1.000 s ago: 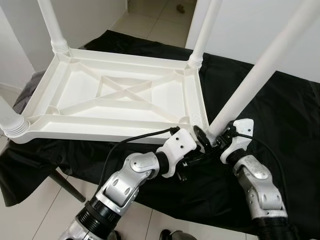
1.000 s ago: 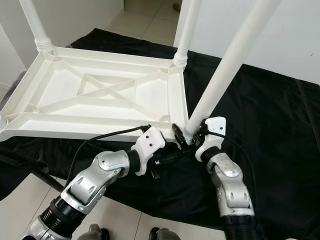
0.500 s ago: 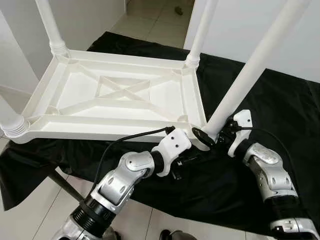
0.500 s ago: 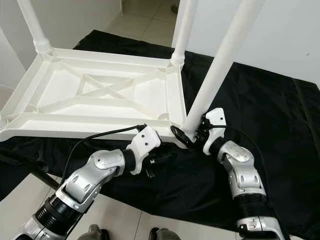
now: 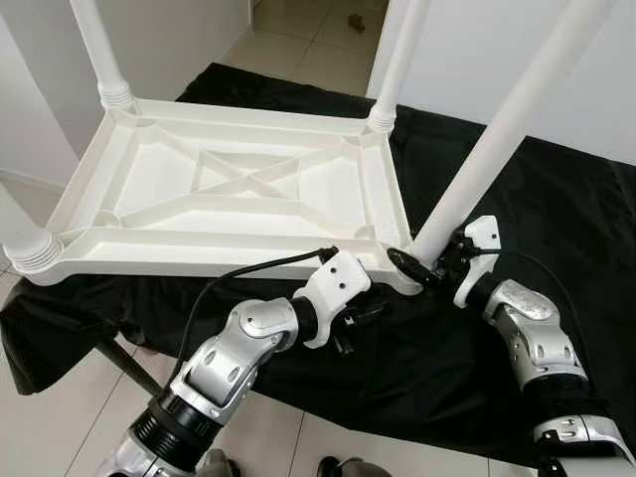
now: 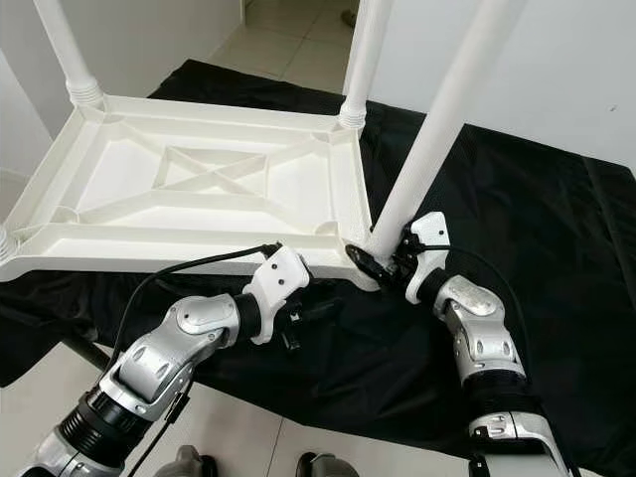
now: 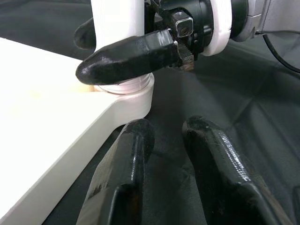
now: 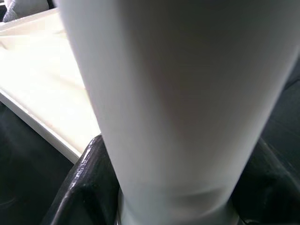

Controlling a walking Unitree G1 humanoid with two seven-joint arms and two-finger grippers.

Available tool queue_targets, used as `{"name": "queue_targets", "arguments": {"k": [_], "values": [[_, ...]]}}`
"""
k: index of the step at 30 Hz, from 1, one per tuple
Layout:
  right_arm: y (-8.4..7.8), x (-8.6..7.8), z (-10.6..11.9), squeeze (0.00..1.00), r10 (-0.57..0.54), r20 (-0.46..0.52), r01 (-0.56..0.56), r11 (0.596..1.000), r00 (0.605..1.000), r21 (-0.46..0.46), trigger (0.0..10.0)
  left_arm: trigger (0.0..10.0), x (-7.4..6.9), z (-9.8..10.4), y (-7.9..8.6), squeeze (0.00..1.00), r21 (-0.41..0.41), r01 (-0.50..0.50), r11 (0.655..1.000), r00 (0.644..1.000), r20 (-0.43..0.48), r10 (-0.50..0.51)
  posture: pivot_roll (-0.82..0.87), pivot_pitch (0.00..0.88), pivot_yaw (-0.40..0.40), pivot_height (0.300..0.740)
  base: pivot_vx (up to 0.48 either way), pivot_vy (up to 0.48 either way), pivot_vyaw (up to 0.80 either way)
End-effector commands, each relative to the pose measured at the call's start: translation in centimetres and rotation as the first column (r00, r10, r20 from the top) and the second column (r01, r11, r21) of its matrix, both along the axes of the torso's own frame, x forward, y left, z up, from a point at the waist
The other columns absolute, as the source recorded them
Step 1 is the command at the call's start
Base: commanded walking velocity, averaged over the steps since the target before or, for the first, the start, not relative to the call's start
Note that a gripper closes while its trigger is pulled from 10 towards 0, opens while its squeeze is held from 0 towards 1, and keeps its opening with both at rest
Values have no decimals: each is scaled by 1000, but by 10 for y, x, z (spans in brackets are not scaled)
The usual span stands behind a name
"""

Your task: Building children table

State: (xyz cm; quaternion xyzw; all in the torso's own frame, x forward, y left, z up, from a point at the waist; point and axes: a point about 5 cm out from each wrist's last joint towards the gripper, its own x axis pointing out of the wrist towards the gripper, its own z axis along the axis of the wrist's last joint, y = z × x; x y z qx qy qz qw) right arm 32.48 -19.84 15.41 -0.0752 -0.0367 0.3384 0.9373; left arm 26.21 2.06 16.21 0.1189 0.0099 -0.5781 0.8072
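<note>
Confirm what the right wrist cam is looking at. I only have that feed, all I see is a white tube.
Observer: It's the near-right table leg. The right tool grips it at its base, by the corner socket.
Operator: Left arm?
Observer: The left tool is empty, over the black cloth just below that corner.
Operator: Other legs in?
Observer: Three more stand at the other corners of the upturned tabletop.

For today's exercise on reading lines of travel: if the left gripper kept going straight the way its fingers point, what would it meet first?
Most likely the white table corner just ahead of the left gripper, then the right gripper clamped on the near table leg. Depth is hard to judge, so the right gripper could come first.
</note>
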Motion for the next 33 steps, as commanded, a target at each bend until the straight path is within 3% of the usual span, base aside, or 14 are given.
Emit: {"name": "queue_targets", "arguments": {"k": [1, 7, 8, 10, 11, 20, 21, 25, 27, 29, 30, 31, 32, 33], "values": [[-1, 2, 4, 0, -1, 19, 0, 999, 1000, 42, 0, 10000, -5, -1, -4, 0, 9, 83, 996, 996, -27, -83, 50, 103, -65, 740, 0, 0, 0], [-3, 1, -1, 0, -18, 11, 17, 999, 1000, 41, 0, 10000, -4, -1, -4, 0, 7, 84, 996, 996, -30, -83, 45, 96, -69, 740, 0, 0, 0], [-3, 0, -4, 0, -37, 2, 37, 999, 999, 39, 4980, 10000, -5, -1, -5, 0, 5, 84, 996, 996, -30, -84, 44, 97, -70, 740, 0, 0, 0], [-3, 0, -6, 0, -51, -5, 51, 998, 999, 38, 4980, 10000, -4, -1, -5, 0, 5, 84, 996, 996, -31, -84, 44, 97, -71, 740, 0, 0, 0], [-2, 0, -8, 0, -70, -13, 70, 997, 997, 42, 10000, 10000, -5, -1, -6, 0, 4, 84, 996, 996, -31, -84, 43, 96, -73, 740, 0, 0, 0], [7, -4, -22, 0, -294, -69, 296, 955, 953, 28, 10000, 10000, -5, -2, -8, 0, -12, 77, 997, 996, -43, -78, 34, 95, -75, 740, 0, 0, 0], [7, -6, -21, 0, -374, -59, 376, 926, 926, 34, 10000, 10000, -5, -2, -9, 0, -16, 74, 997, 996, -46, -75, 32, 100, -77, 740, 0, 0, 0], [8, -8, -19, 0, -441, -32, 442, 896, 897, 44, 10000, 10000, -5, -2, -9, 0, -17, 73, 997, 996, -47, -74, 32, 108, -75, 740, 0, 0, 0], [4, -11, -20, 0, -541, -45, 543, 836, 840, 80, 10000, 10000, -6, -2, -9, 0, -17, 73, 997, 996, -47, -74, 30, 114, -75, 740, 0, 0, 0], [4, -11, -20, 0, -541, -45, 543, 836, 840, 80, 10000, 10000, -6, -2, -9, 0, -17, 73, 997, 996, -47, -74, 30, 114, -75, 740, 0, 0, 0], [1, -16, -22, 0, -655, -54, 657, 747, 754, 105, 10000, 10000, -5, -2, -8, 0, -15, 73, 997, 996, -46, -74, 27, 120, -78, 740, 0, 0, 0], [1, -16, -22, 0, -655, -54, 657, 747, 754, 105, 10000, 10000, -5, -2, -8, 0, -15, 73, 997, 996, -46, -74, 27, 120, -78, 740, 0, 0, 0], [2, -22, -22, 0, -707, -45, 707, 699, 706, 108, 10000, 10000, -6, -2, -8, 0, -16, 74, 997, 996, -46, -74, 27, 120, -78, 740, 0, 0, 0], [2, -22, -22, 0, -707, -45, 707, 699, 706, 108, 10000, 10000, -6, -2, -8, 0, -16, 74, 997, 996, -46, -74, 27, 120, -78, 740, 0, 0, 0]]}}
